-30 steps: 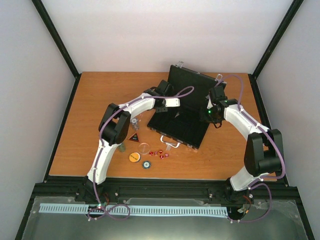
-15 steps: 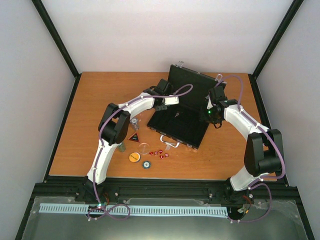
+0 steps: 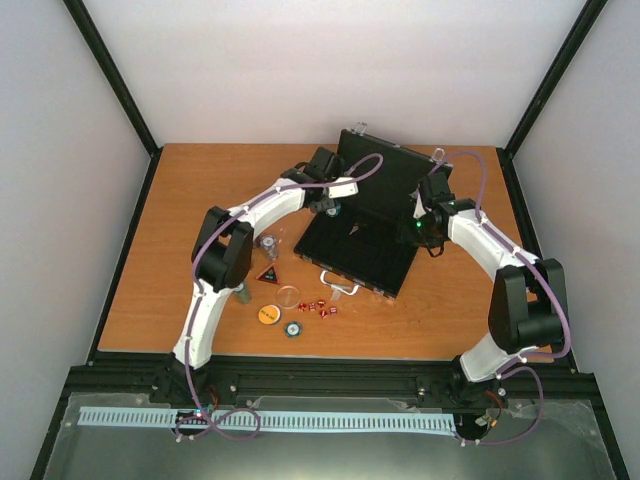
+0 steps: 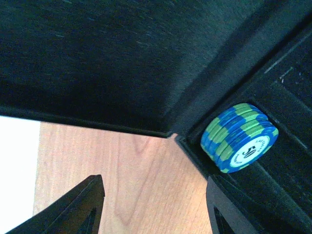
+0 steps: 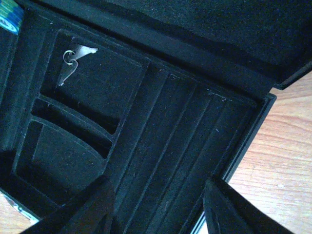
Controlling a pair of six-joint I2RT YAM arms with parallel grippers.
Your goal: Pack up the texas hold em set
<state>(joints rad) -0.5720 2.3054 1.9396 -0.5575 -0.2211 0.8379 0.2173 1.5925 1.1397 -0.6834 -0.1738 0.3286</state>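
The black case [image 3: 360, 245] of the texas hold em set lies open mid-table, its lid [image 3: 385, 170] standing up behind. My left gripper [image 3: 330, 200] hovers at the case's back left corner, open and empty [image 4: 153, 207]. Just beyond its right finger [image 4: 229, 209], a blue-green chip stack [image 4: 239, 139] lies on its side in a corner slot. Over the grooved right half of the tray, my right gripper [image 3: 430, 218] is open with nothing held [image 5: 158, 204]. Small silver keys [image 5: 73, 61] lie in one compartment.
On the wood in front left of the case lie a red-black triangle [image 3: 267, 274], an orange disc [image 3: 268, 314], a clear disc [image 3: 289, 296], red dice [image 3: 318, 307], a blue chip [image 3: 292, 329] and small chip stacks [image 3: 270, 243]. The case handle [image 3: 338, 278] faces the arms.
The left gripper has shifted a little toward the back along the case's left edge and its jaws have spread wider. The right jaws have also widened slightly.
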